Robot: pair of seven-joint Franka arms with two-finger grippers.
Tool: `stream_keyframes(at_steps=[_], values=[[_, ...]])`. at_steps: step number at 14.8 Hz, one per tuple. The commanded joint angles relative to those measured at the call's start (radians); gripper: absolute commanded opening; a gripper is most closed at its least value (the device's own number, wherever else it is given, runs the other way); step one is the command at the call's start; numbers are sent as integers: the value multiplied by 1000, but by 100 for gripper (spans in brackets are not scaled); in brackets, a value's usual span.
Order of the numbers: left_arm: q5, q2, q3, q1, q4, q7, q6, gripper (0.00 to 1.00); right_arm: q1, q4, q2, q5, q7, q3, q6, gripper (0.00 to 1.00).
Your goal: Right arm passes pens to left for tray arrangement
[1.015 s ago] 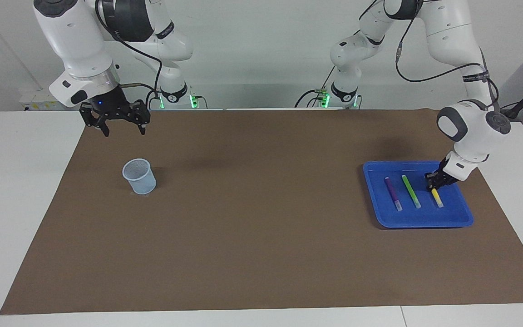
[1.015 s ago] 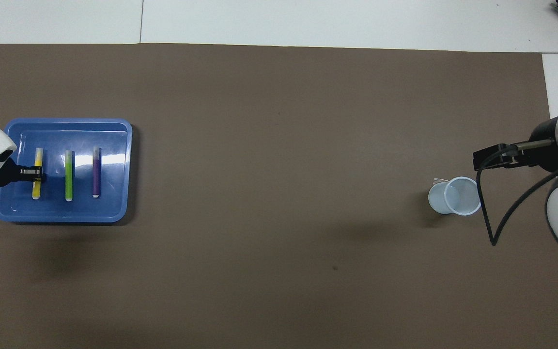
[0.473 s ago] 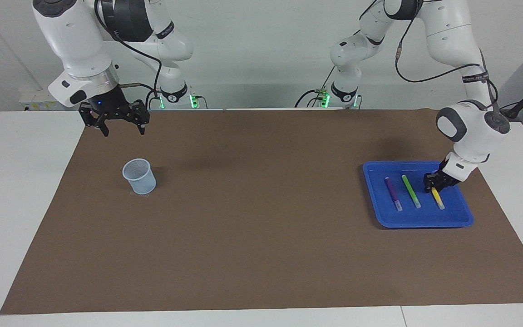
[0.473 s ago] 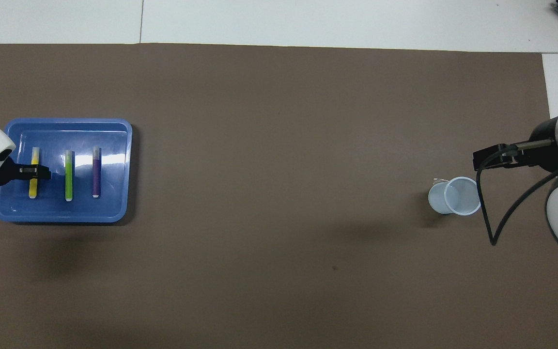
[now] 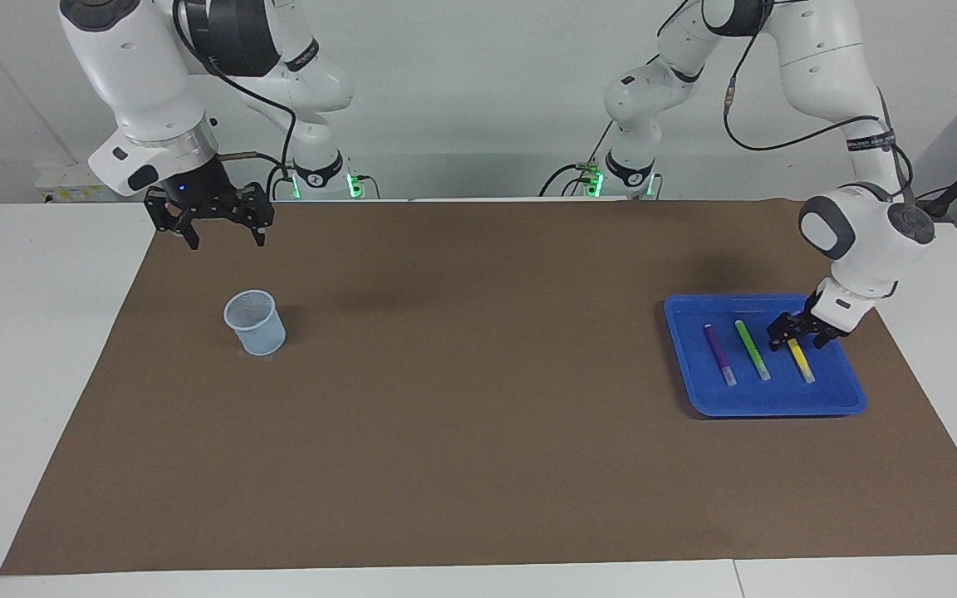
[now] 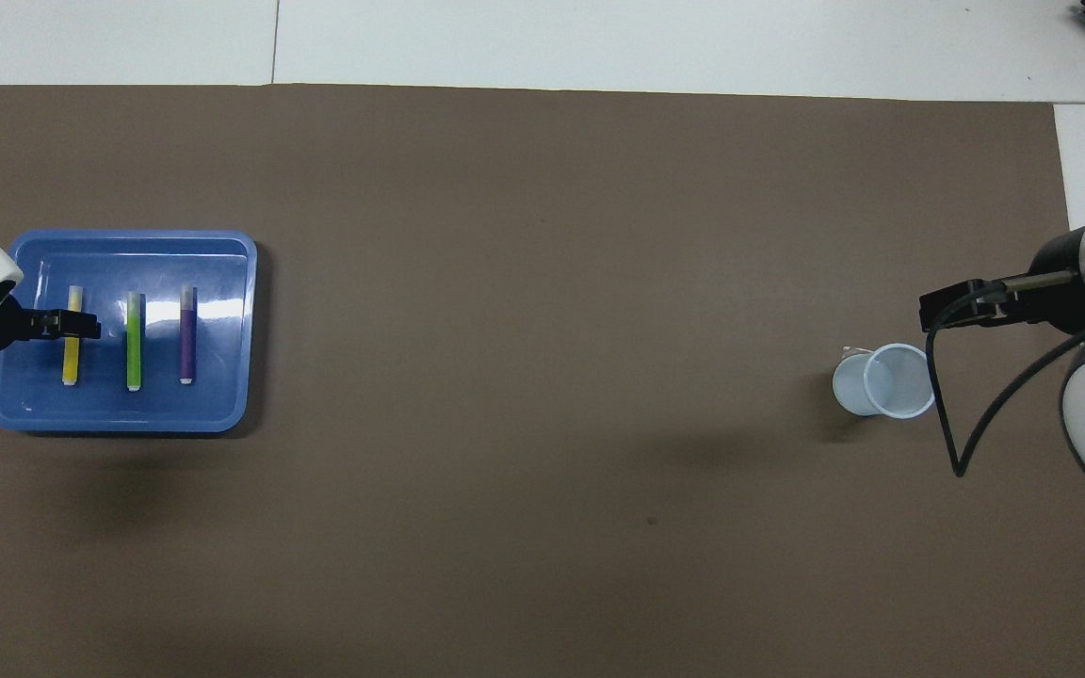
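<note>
- Letting go of the yellow pen (image 5: 800,360) is the change here: a second ago the left gripper (image 5: 795,331) was pinched on that pen down in the tray (image 5: 777,405), and now its jaws stand spread, straddling the pen's middle, a little higher than before.
- The yellow pen lies flat in the tray, free of the fingers as far as I can judge, beside the green pen (image 5: 752,350) and the purple pen (image 5: 718,354); all three lie side by side, roughly parallel, apart from one another, pale tips pointing away from the robots.
- That reads as the last placement done: three pens in the tray, none left elsewhere, so the task looks finished or nearly so, with only the left arm's retreat outstanding.
- The right gripper (image 5: 221,218) waits in the air at its own end, jaws spread and holding nothing, over the mat's edge close to the cup (image 5: 255,322).
- The cup, pale blue and translucent, stands upright and looks empty in the overhead view, well apart from the tray.
- The surface is white, covered by a large brown mat (image 5: 478,432); the tray sits toward the left arm's end.
- The room shows a plain pale wall, black cables and green lights at the arm bases.
</note>
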Motion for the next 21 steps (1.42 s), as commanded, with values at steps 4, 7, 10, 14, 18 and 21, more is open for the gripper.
stream_keyframes(at_steps=[4,7,10,14,18,21], values=[[4,-62,-9,-59,133,-27,-230,100,-13,-17,-20,-2,-19,7,-2,100],[4,-126,-15,-105,135,-100,-294,100,-14,-17,-20,-2,-19,7,-2,100],[4,-182,-15,-165,135,-203,-354,100,-14,-17,-20,-2,-19,7,-2,100],[4,-229,-15,-243,135,-365,-379,100,-14,-17,-20,-2,-19,7,-2,100],[-3,-289,-24,-274,135,-449,-434,100,-14,-17,-20,-2,-19,7,-2,100],[-53,-335,-23,-274,135,-450,-478,100,-14,-17,-20,-2,-19,7,-2,100]])
